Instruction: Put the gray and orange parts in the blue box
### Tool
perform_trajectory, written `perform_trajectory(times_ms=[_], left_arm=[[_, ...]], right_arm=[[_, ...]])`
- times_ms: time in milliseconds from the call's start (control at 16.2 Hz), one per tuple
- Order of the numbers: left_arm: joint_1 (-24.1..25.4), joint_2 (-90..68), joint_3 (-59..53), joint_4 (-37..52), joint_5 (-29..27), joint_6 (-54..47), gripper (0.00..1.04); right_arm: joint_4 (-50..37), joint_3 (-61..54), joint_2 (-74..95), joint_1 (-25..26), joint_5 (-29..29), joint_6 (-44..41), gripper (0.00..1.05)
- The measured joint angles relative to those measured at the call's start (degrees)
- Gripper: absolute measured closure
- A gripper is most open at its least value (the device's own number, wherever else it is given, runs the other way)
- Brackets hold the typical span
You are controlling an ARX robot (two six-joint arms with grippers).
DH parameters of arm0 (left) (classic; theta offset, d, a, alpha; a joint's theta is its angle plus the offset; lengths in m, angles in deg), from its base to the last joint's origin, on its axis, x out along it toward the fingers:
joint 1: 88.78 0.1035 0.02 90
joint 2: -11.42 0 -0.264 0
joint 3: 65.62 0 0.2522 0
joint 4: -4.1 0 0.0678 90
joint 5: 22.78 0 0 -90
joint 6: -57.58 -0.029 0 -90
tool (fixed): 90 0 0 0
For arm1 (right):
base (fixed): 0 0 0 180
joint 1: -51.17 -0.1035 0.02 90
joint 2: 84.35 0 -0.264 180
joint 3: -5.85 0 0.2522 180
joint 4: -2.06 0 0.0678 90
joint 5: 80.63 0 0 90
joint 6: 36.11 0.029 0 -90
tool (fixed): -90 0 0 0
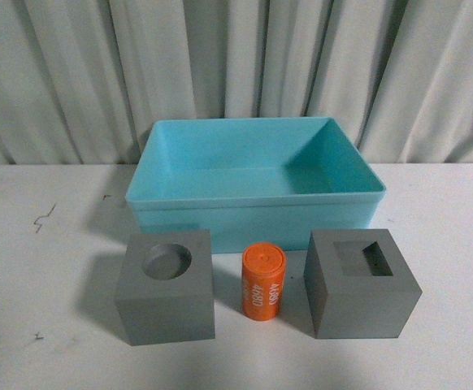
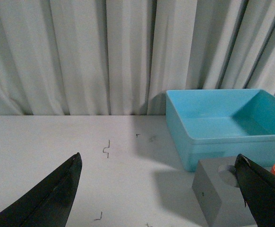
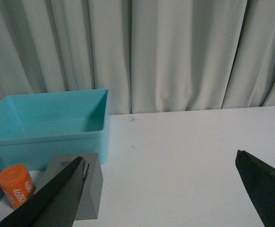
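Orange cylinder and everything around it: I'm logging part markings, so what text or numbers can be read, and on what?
"4680": white print on the side of the orange cylinder, read in the right wrist view; a second print beside it is partly turned away.
Front view: the two sideways white prints on the cylinder are too blurred to read.
No markings seen on the round-recess gray cube, the rectangular-recess gray cube or the blue box.

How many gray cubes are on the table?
2. The cube with a round recess stands left of the orange cylinder, the cube with a rectangular recess right of it. None seems hidden.
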Motion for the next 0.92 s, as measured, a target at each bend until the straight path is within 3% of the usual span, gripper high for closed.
perform_trajectory(times_ms=[924], left_arm=[[0.0,0.0,0.0,0.0,0.0,0.0,0.07]], right_arm=[[0.0,0.0,0.0,0.0,0.0,0.0,0.06]])
